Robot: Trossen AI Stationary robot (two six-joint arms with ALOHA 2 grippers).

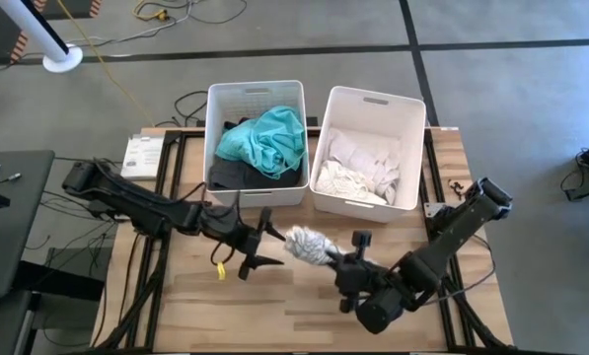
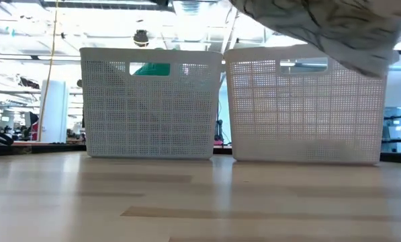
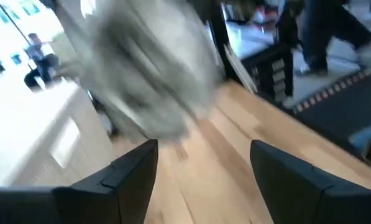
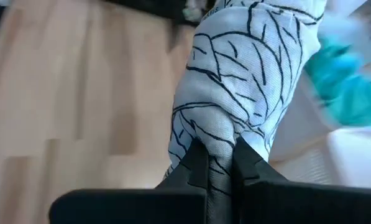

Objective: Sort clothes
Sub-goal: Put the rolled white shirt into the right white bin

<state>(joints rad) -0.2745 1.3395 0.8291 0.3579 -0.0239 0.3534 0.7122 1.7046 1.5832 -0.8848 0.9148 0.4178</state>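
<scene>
Before both bins (image 1: 365, 99), right tool (image 4: 219, 155) pinches patterned garment (image 4: 247, 81).

Two white perforated bins side by side at the back of the wooden bench (image 1: 274, 306): left bin (image 1: 256, 96), right bin (image 1: 374, 104). White box (image 1: 141, 156) on the bench's left edge. Cables (image 1: 156, 14) on the floor.

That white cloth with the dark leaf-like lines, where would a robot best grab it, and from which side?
Probably the way it is held now: the right pincer is shut on a gathered fold at one end of the white soft garment with dark line pattern, coming from the table's right side. Limp fabric has no firm edge, so a bunched fold gives the fingers thickness to pinch. The left pincer waits open beside it.
</scene>
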